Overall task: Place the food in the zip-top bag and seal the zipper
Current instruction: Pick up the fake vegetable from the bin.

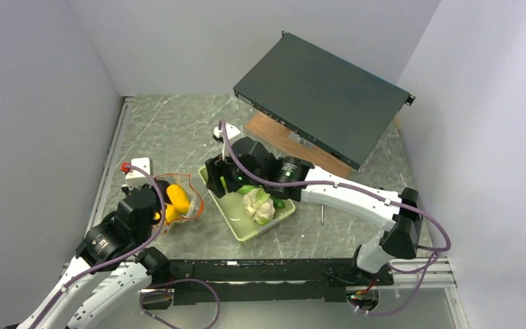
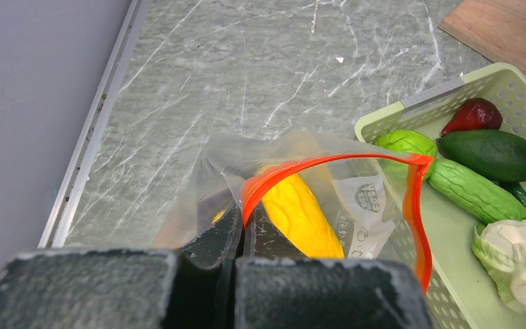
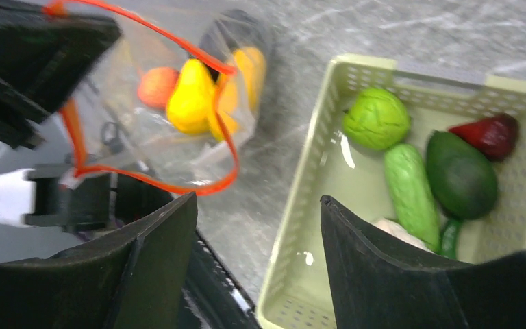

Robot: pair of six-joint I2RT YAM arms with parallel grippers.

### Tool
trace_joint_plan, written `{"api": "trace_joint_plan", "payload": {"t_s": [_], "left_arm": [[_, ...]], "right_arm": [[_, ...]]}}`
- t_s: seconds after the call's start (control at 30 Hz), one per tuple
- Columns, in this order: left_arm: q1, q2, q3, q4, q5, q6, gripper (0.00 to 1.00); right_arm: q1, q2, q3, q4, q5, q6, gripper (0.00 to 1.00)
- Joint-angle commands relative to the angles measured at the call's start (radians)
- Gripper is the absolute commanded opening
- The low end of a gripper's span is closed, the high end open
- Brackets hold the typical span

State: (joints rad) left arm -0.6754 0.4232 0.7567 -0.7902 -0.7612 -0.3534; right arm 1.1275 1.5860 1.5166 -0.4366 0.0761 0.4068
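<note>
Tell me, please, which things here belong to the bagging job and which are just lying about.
Job: zip-top bag, its zipper, corn and peach inside it; pepper, cucumber, eggplant, cauliflower, dark green fruit in the basket.
Lying about: basket, black flat box, wooden board.

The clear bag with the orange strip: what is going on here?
The left gripper is shut on the rim of the clear plastic bag, holding its mouth open. A yellow toy corn lies inside. The right gripper hangs open and empty between it and the pale green slatted basket, which holds a white toy cauliflower and other vegetables.
</note>
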Motion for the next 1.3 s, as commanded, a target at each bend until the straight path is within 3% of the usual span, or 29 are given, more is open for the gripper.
{"api": "trace_joint_plan", "payload": {"t_s": [0.0, 0.2, 0.4, 0.67, 0.87, 1.27], "left_arm": [[0.004, 0.002, 0.006, 0.026, -0.011, -0.004, 0.0], [0.004, 0.016, 0.01, 0.023, -0.01, -0.004, 0.0], [0.005, -0.003, 0.005, 0.023, -0.016, -0.007, 0.0], [0.005, 0.015, 0.009, 0.022, -0.012, -0.004, 0.0], [0.005, 0.003, 0.006, 0.026, -0.015, -0.003, 0.0], [0.004, 0.012, 0.007, 0.033, -0.003, 0.007, 0.0]], "right_arm": [[-0.003, -0.081, -0.099, 0.007, 0.153, -0.075, 0.69], [-0.025, -0.091, -0.191, -0.022, 0.279, -0.144, 0.7], [-0.051, 0.037, -0.167, -0.052, 0.359, -0.264, 0.7], [-0.058, 0.276, -0.038, -0.058, 0.327, -0.375, 0.62], [-0.057, 0.416, 0.053, -0.09, 0.391, -0.397, 0.6], [-0.057, 0.506, 0.044, -0.055, 0.398, -0.426, 0.6]]}}
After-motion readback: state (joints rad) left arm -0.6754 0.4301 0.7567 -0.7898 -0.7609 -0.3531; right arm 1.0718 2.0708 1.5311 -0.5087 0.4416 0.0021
